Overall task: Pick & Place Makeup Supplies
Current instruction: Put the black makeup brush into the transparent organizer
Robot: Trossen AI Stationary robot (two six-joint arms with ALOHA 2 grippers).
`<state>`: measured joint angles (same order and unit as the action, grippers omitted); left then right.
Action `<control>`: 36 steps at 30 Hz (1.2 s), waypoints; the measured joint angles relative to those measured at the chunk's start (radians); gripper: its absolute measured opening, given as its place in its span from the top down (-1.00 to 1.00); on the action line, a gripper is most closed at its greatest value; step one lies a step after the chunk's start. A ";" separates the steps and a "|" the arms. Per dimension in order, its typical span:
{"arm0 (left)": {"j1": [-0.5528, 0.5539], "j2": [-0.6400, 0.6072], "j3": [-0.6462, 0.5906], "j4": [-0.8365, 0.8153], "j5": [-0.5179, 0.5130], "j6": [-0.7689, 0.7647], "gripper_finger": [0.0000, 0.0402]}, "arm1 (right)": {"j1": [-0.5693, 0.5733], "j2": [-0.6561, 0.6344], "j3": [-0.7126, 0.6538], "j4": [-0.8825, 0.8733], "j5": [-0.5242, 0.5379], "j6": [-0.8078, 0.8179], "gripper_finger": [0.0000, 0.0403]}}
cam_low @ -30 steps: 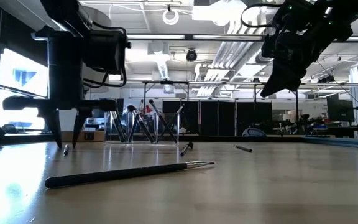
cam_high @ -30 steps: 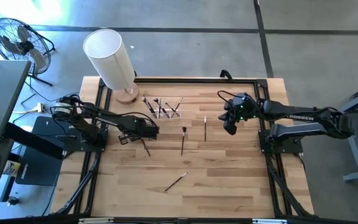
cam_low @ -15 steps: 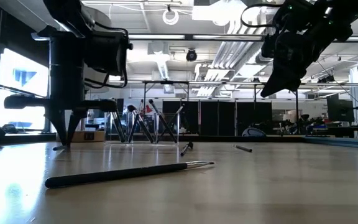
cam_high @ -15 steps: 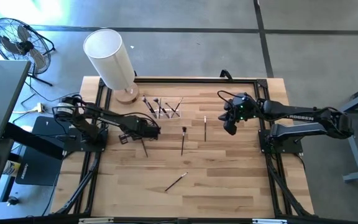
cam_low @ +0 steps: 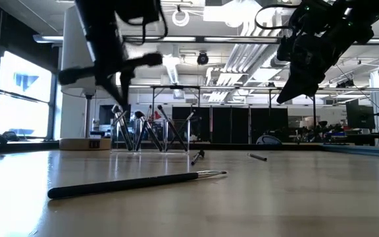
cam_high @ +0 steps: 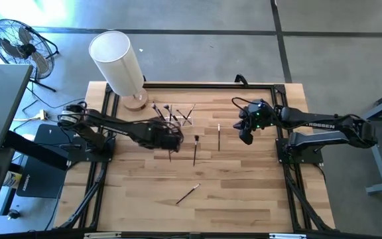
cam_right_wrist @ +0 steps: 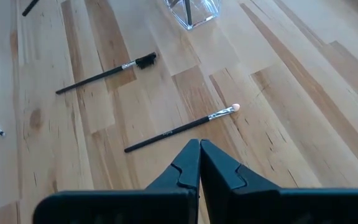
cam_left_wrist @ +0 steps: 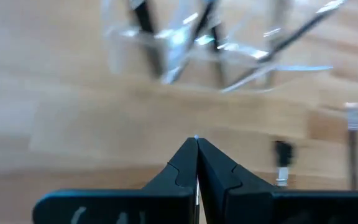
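Note:
My left gripper (cam_high: 171,141) is shut on a thin dark makeup brush (cam_high: 172,155), raised above the table just on the near side of the clear holder (cam_high: 178,117). The holder has several brushes standing in it (cam_low: 155,128). Three brushes lie flat on the wood: a dark one (cam_high: 195,149), a pale-tipped one (cam_high: 219,135) and one near the front (cam_high: 188,194). My right gripper (cam_high: 245,137) is shut and empty, hovering over the table's right part, above the pale-tipped brush (cam_right_wrist: 179,130). My left gripper pinches the brush between its two shut fingers; in the left wrist view only a thin pale sliver (cam_left_wrist: 196,138) shows at the fingertips. The fingers come from above. One end of the brush (cam_high: 172,158) sticks out toward the near edge. The brush is lifted clear of the table.
A tall white cylinder (cam_high: 118,61) on a wooden base stands at the far left corner. A black frame (cam_high: 270,86) runs around the table. Bare wood lies in the near half around the front brush (cam_low: 137,182).
My left gripper has dipped to the tabletop, then risen and gone toward the table's right edge and the clear holder. The dark brush has gone with it, lifted clear of the wood. My right gripper has kept still.

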<state>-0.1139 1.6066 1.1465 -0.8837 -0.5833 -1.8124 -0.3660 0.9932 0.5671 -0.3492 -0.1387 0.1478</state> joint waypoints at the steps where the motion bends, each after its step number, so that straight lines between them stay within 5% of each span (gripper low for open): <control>1: 0.000 0.000 0.022 -0.005 -0.025 0.031 1.00 | 0.000 0.000 0.000 0.000 0.000 0.000 0.97; 8: 0.034 -0.001 0.177 0.094 -0.129 0.547 1.00 | 0.000 0.000 0.000 -0.001 0.000 -0.030 0.97; 11: 0.054 -0.002 0.202 0.282 -0.103 0.951 1.00 | 0.000 0.000 0.000 -0.002 0.000 -0.043 0.97; 18: 0.109 -0.002 0.202 0.717 -0.122 1.394 1.00 | 0.000 0.000 0.000 -0.012 0.000 -0.043 0.97; 24: 0.169 -0.045 0.060 0.934 -0.057 1.494 1.00 | 0.000 0.000 0.000 -0.016 0.000 -0.022 0.97; 36: 0.258 -0.179 -0.538 1.839 -0.055 1.600 1.00 | 0.000 0.000 0.000 -0.005 0.021 0.037 0.97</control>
<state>0.1439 1.4277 0.6084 0.9556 -0.6386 -0.2119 -0.3656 0.9936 0.5674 -0.3546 -0.1173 0.1848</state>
